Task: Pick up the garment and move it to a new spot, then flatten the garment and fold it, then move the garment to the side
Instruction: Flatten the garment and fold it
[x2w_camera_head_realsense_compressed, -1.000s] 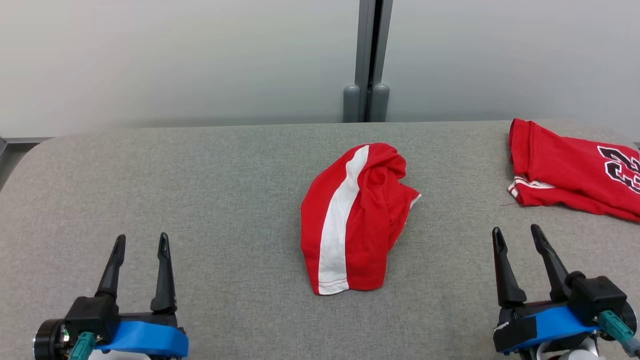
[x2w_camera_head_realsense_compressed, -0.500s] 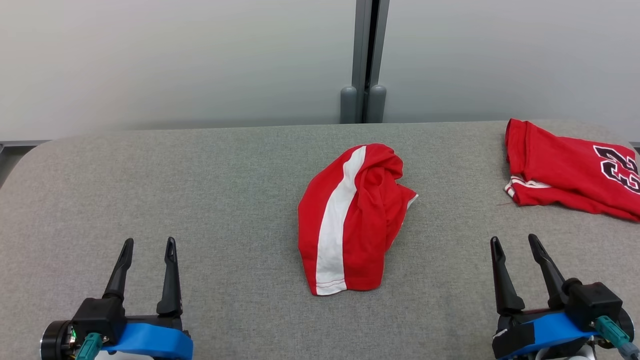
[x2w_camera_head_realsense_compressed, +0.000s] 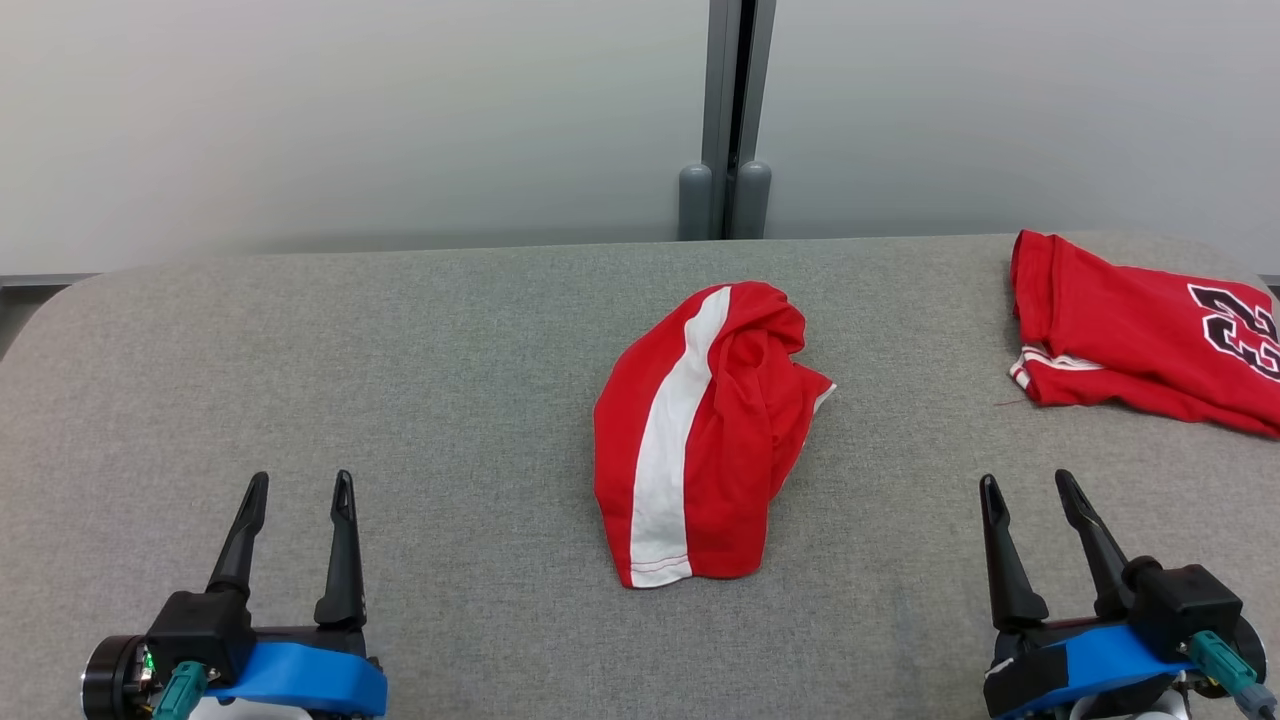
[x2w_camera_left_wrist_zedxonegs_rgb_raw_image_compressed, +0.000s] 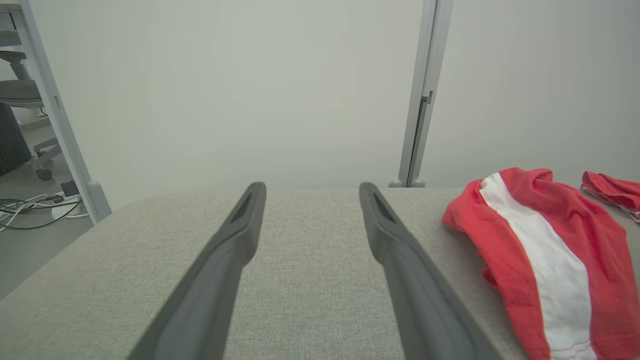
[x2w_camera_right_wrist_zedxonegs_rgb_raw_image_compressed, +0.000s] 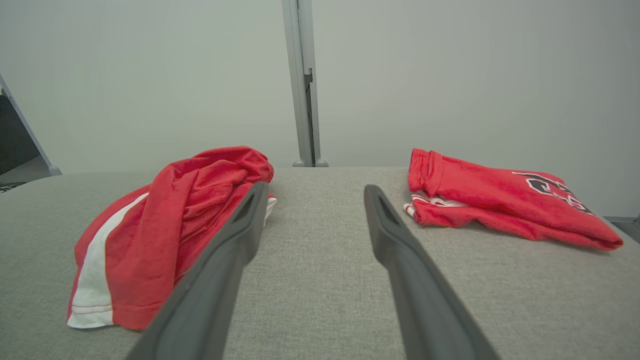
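Note:
A crumpled red garment (x2w_camera_head_realsense_compressed: 700, 440) with a white stripe lies bunched in the middle of the grey table (x2w_camera_head_realsense_compressed: 420, 380). The left wrist view has the garment (x2w_camera_left_wrist_zedxonegs_rgb_raw_image_compressed: 545, 260) at its right, and the right wrist view has the garment (x2w_camera_right_wrist_zedxonegs_rgb_raw_image_compressed: 165, 225) at its left. My left gripper (x2w_camera_head_realsense_compressed: 301, 484) hovers open at the lower left, well apart from the cloth, with nothing between its fingers. At the lower right my right gripper (x2w_camera_head_realsense_compressed: 1027, 482) is also open and empty, to the right of the garment.
A second red garment (x2w_camera_head_realsense_compressed: 1140, 335) with a black number print lies folded at the table's far right, near the edge. Behind the table stands a pale wall with a grey post (x2w_camera_head_realsense_compressed: 728, 110). Floor, cables and a chair (x2w_camera_left_wrist_zedxonegs_rgb_raw_image_compressed: 30, 165) lie beyond the table's left end.
The whole head view has shifted slightly, so the camera moved. Both grippers sit a little lower in it than a second ago. The garment lies unchanged.

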